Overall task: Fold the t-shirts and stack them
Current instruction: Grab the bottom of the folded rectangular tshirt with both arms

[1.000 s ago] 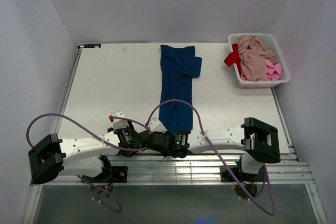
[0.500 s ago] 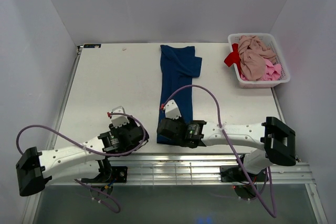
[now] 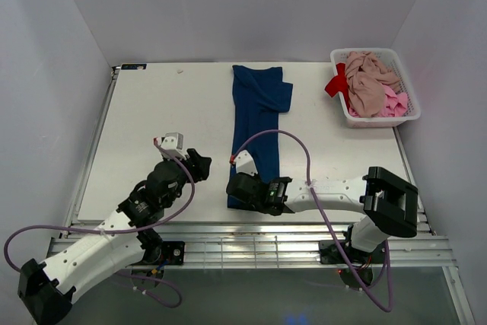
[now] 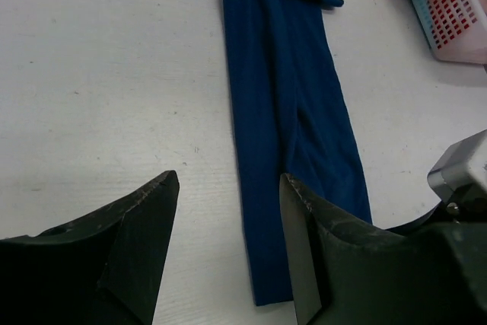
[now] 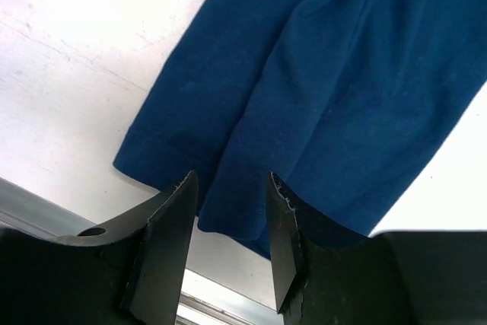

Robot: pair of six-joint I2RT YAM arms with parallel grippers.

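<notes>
A navy blue t-shirt (image 3: pixel 257 123) lies folded into a long narrow strip down the middle of the table; no print shows. It also shows in the left wrist view (image 4: pixel 285 104) and the right wrist view (image 5: pixel 327 81). My right gripper (image 3: pixel 237 188) is open, hovering over the strip's near hem with its jaws either side of a fold (image 5: pixel 232 188). My left gripper (image 3: pixel 199 165) is open and empty, raised left of the strip's near end. Dusty pink-beige (image 3: pixel 367 81), bright pink (image 3: pixel 394 103) and red (image 3: pixel 335 83) shirts lie heaped in the basket.
A white slotted plastic basket (image 3: pixel 374 119) stands at the back right corner; its corner shows in the left wrist view (image 4: pixel 456 20). The table's metal front rail (image 3: pixel 266 245) runs just below the shirt's near hem. White walls enclose the table on three sides.
My left arm has swung out and lifted away from the shirt's near end, to the left. My right gripper shifted a little over the near hem and stays there.
</notes>
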